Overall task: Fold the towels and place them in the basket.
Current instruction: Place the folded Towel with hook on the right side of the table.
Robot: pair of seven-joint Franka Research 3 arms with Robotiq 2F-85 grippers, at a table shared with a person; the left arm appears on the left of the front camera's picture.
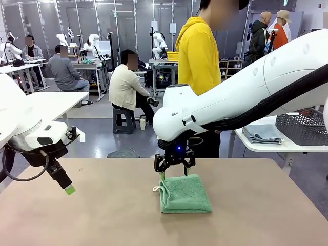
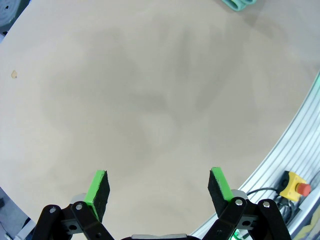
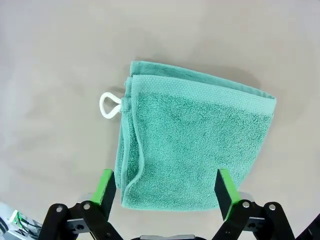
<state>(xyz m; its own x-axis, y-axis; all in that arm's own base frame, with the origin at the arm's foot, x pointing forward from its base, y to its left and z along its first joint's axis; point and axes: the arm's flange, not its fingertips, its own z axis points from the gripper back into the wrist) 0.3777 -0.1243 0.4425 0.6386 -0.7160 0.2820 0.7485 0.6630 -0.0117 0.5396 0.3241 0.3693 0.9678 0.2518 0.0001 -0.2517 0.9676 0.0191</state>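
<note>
Front view: green towel lies folded into a small square on the brown table, near its middle. A white loop sticks out at the towel's left edge.

Right gripper hangs directly over the towel's far edge, pointing down. From here I cannot tell whether its tips touch the cloth.

Right wrist view adds this: both green pads are spread wide with nothing pinched. The towel spans the gap between them, and its stacked fold edges show on the loop side.

Left gripper is well left of the towel, above bare table and tilted. The front view shows one green tip and hides the other.

Left wrist view settles it: the fingers are wide apart and empty over plain tabletop. One corner of the towel is cut off at the top edge. A yellow emergency-stop button with a red cap sits beyond the table rim.

Basket, dark grey lattice, stands on a white side table far right of the towel and behind it. It is partly hidden by the right arm and the frame edge, so its contents are unreadable. A folded grey-blue cloth lies just beside it.

A person in a yellow hoodie stands beyond the towel at the far side, lower body hidden behind the arm.
</note>
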